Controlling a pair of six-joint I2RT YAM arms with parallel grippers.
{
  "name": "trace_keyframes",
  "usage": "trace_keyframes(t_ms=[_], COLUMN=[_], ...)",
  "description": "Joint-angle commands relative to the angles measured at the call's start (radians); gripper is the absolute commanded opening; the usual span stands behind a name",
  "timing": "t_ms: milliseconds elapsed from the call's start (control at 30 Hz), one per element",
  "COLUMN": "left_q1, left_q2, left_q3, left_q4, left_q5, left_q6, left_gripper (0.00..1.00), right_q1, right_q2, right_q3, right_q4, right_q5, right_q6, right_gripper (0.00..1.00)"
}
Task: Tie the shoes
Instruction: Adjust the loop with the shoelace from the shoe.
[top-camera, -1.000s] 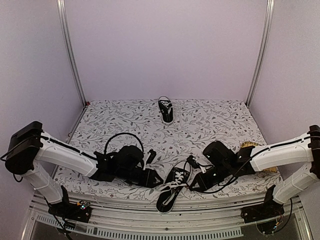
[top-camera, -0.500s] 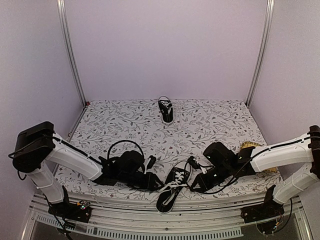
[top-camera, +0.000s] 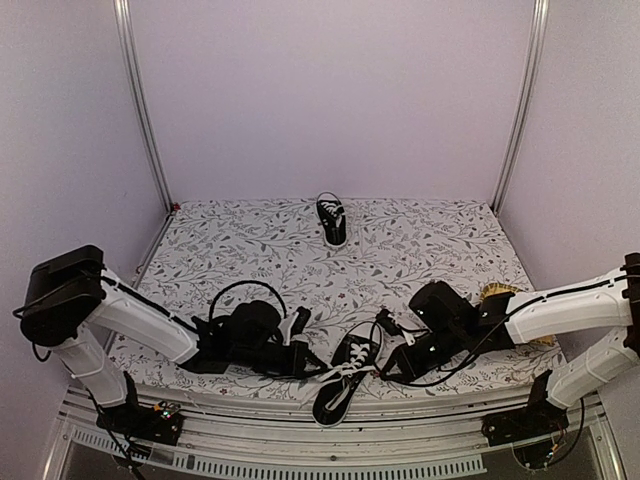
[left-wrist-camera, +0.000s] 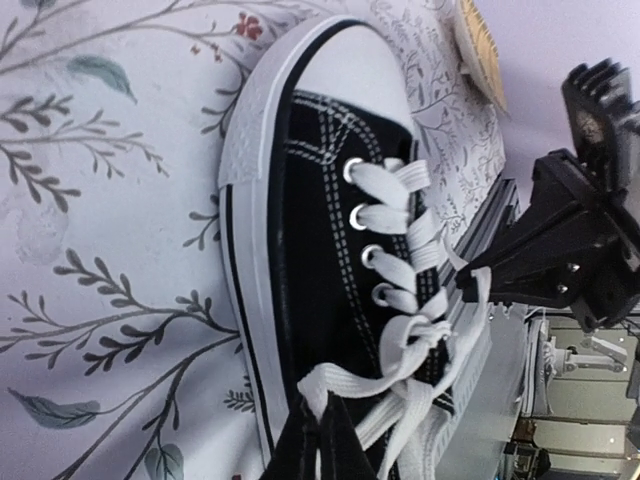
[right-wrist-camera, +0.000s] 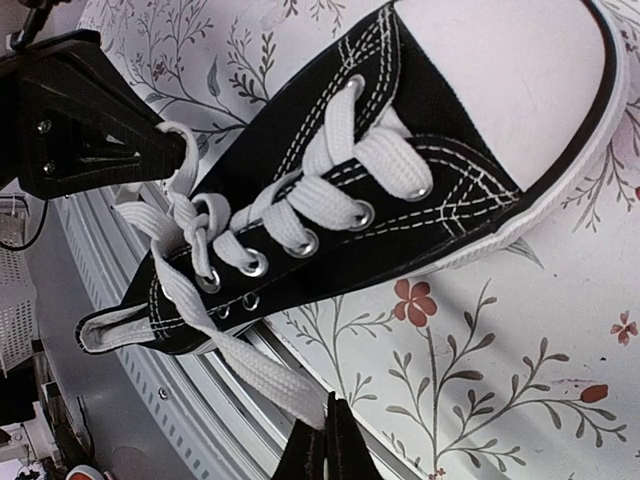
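One black sneaker (top-camera: 342, 375) with white laces lies at the table's front edge, toe pointing away and heel over the rail. It shows in the left wrist view (left-wrist-camera: 320, 220) and the right wrist view (right-wrist-camera: 400, 170). My left gripper (top-camera: 316, 368) sits at the shoe's left side, shut on one lace (left-wrist-camera: 345, 385) beside the crossed laces. My right gripper (top-camera: 386, 372) sits at the shoe's right side, shut on the other lace (right-wrist-camera: 250, 370) near its end. The second sneaker (top-camera: 332, 220) stands alone at the back middle.
A floral cloth (top-camera: 430, 250) covers the table. A yellowish woven object (top-camera: 497, 292) lies by the right arm. The metal rail (top-camera: 330, 430) runs along the front edge under the shoe's heel. Black cables loop over the left wrist (top-camera: 245, 290).
The left wrist has shifted slightly towards the front, still holding the lace. The right gripper and both shoes have barely moved.
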Motion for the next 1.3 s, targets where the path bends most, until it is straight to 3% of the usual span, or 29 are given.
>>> trace_keyframes(t_ms=[0,200,400,700,900,1133,1267], left_q1=[-0.015,-0.073,-0.149,-0.273,-0.335,-0.383,-0.384], left_q2=[-0.09,-0.114,-0.106,-0.071,0.035,0.073,0.007], left_q3=[0.032,0.16,0.213,0.234,0.343,0.458,0.439], left_q4=[-0.05,-0.24,-0.264,-0.253,-0.402,-0.578,-0.613], left_q5=[-0.082,-0.159,-0.169,-0.153,-0.194,-0.339,-0.401], left_q6=[0.099,0.259,0.359,0.37,0.369,0.373,0.364], left_gripper=[0.0,0.0,0.0,0.0,0.02,0.18,0.38], right_q1=[-0.004,-0.007,-0.011,-0.02,-0.02,-0.02,-0.02], right_q2=[-0.036,-0.032,-0.007,-0.022,-0.017,-0.013,-0.011], right_q3=[0.036,0.101,0.114,0.099,0.093,0.079,0.069], right_q4=[-0.028,-0.059,-0.059,-0.067,-0.044,-0.021,-0.011], right_q5=[0.027,0.058,0.063,0.066,0.052,0.038,0.025], right_q6=[0.003,0.016,0.032,0.044,0.045,0.047,0.04], right_gripper=[0.02,0.02,0.02,0.02,0.02,0.02,0.02])
